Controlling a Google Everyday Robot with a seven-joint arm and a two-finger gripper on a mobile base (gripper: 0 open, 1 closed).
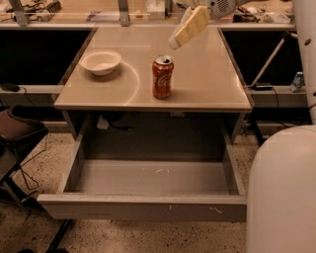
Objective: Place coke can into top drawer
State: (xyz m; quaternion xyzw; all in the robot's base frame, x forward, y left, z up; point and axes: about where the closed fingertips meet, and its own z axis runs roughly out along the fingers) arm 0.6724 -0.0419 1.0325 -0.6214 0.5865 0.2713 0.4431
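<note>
Your gripper (174, 43) hovering over the table's (212, 74) far side, its arm (219, 6) being cut off by the top edge, table covering the drawer's (148, 210) back, chair (17, 131) being cropped at left.

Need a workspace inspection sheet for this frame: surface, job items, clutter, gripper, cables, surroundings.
Surface: beige tabletop, flat, holding two items.
Job's things: coke can upright near the tabletop's front edge; top drawer pulled open below it, no items seen inside.
Clutter: white bowl left of the can, apart from it.
Grippers: gripper hovers over the tabletop, just above and right of the can in the picture, not touching it.
Cables: dark cable under the tabletop, behind the drawer.
Surroundings: speckled floor; dark chair at left; robot's white body at lower right.
</note>
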